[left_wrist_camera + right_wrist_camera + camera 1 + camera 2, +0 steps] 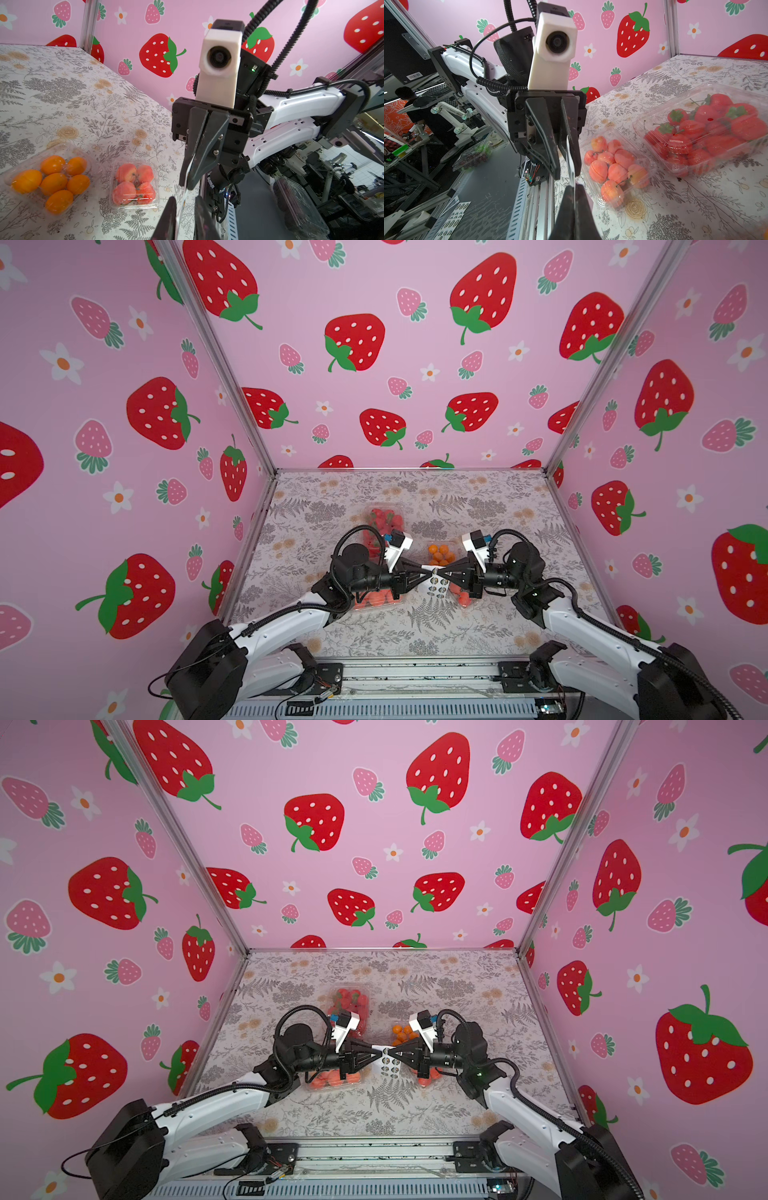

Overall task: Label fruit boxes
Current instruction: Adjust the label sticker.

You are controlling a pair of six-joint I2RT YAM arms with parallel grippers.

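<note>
Above table (332,639) centre: right gripper (444,571) clamped on sticker sheet (437,585); left gripper (429,571) slightly parted around it.

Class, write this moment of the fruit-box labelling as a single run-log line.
sticker sheet: held aloft at centre | left end effector: slightly open around sheet edge | right end effector: shut on sheet

clear: far table (478,493) + near strip | blocked: ctr — sticker sheet (437,585) held up, fruit boxes (384,519) L, R & behind
</note>
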